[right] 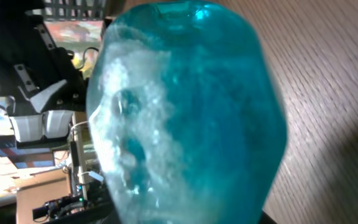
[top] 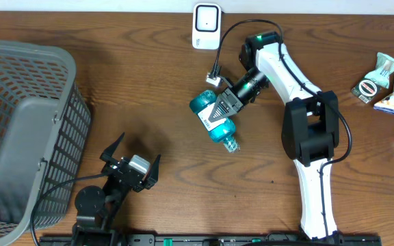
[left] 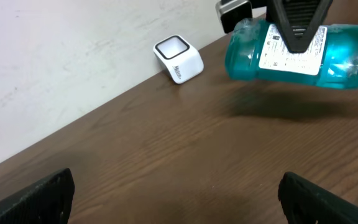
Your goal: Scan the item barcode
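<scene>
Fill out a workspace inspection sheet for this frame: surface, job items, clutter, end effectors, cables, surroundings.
Surface: brown wooden table, no spills seen.
Job's things: teal bottle held off the table, label showing; white scanner at the far edge.
Clutter: snack packets at the right edge; grey basket at the left.
End effectors: left end effector open, empty; right end effector shut on the teal bottle.
Cables: black cable arcs beside the scanner.
Surroundings: pale wall behind the table.
</scene>
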`<control>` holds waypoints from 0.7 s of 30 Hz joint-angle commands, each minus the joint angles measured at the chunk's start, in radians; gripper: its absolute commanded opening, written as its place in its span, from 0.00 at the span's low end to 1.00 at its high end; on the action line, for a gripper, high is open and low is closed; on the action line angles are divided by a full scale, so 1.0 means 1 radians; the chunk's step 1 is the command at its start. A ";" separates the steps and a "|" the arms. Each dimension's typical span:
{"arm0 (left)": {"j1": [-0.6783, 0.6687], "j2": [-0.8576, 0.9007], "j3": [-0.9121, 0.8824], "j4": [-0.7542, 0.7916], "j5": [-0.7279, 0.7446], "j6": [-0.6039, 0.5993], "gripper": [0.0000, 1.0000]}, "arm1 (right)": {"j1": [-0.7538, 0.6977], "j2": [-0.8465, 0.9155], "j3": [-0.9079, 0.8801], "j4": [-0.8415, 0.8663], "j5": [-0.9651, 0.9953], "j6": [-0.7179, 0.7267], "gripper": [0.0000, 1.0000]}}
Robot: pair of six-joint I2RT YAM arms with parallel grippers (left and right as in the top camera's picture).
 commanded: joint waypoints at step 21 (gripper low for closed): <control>-0.004 -0.001 -0.026 -0.020 0.020 0.006 0.98 | 0.051 -0.477 -0.449 -0.005 -0.163 0.009 0.01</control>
